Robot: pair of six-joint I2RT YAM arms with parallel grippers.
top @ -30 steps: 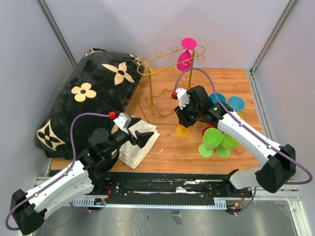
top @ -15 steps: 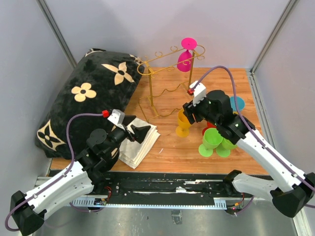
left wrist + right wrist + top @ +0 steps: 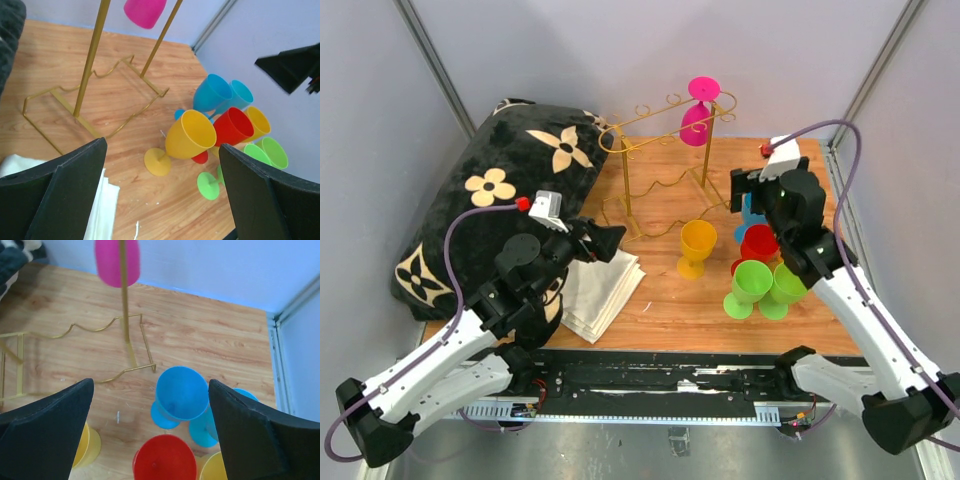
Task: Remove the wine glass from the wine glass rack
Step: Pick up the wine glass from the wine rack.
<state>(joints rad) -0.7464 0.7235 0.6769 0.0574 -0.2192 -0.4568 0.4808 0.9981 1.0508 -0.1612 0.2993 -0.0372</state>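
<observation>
Pink wine glass point(image 3: 698, 112) hangs on the wine glass rack point(image 3: 626, 185), ungrasped.
Left gripper point(image 3: 162, 145) and right gripper point(image 3: 150, 385): jaws released, empty; the right should approach the rack's top rail.

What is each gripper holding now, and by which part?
Nothing is held. The left gripper and the right gripper are both open and empty. The pink wine glass hangs on the wine glass rack.

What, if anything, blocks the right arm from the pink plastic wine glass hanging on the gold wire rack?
Likely reachable. The open, empty right hand sits near the end of the gold wire rack where the pink plastic wine glass hangs. Only a rack upright crosses it in the wrist view.
</observation>
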